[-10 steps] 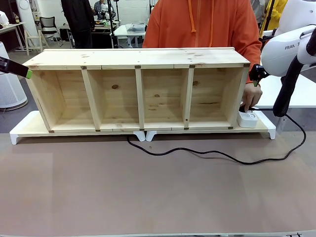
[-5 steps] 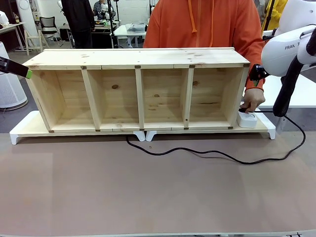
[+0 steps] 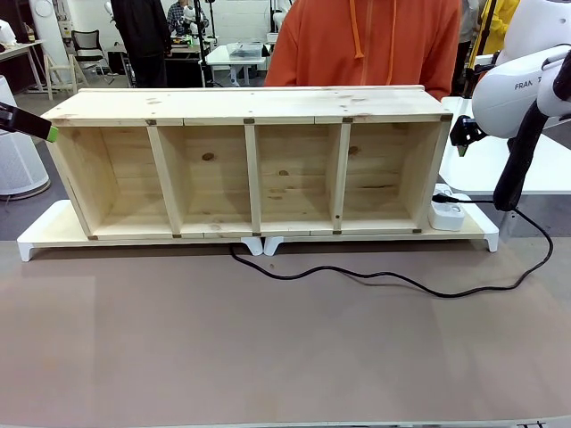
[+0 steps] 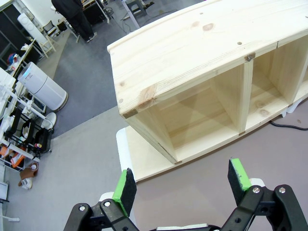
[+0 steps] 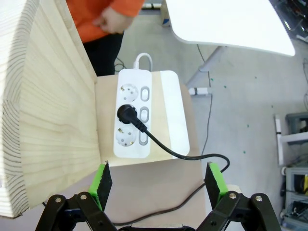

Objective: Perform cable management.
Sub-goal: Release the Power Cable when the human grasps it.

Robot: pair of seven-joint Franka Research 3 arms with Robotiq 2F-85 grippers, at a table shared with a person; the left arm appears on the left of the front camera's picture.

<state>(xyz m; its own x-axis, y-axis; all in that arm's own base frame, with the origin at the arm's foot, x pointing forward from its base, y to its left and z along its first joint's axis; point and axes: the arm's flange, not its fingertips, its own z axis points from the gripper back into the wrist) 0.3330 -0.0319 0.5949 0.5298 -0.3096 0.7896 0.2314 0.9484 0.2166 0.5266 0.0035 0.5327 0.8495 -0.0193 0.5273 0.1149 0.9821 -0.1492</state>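
Note:
The thin black cable (image 3: 375,277) runs from under the shelf's middle across the brown table, loops at the right and rises to a white power strip (image 3: 447,214). In the right wrist view its black plug (image 5: 126,113) sits in the middle socket of the power strip (image 5: 133,139), and the cable (image 5: 169,152) trails away toward the lower right. My right gripper (image 5: 158,185) hangs open above the strip, apart from it; in the front view the right gripper (image 3: 462,138) is beside the shelf's right end. My left gripper (image 4: 182,185) is open, off the shelf's left end (image 3: 49,132).
A wooden shelf (image 3: 250,107) with several open compartments lies on a white base (image 3: 36,234) across the table's far half. A person in an orange top (image 3: 375,40) stands behind it, a hand (image 5: 113,21) drawn back. A white side table (image 5: 226,21) stands at the right.
The person's hand, which was on the plug at the power strip, has lifted away behind the shelf. The plug stays in the strip. Both arms have held still.

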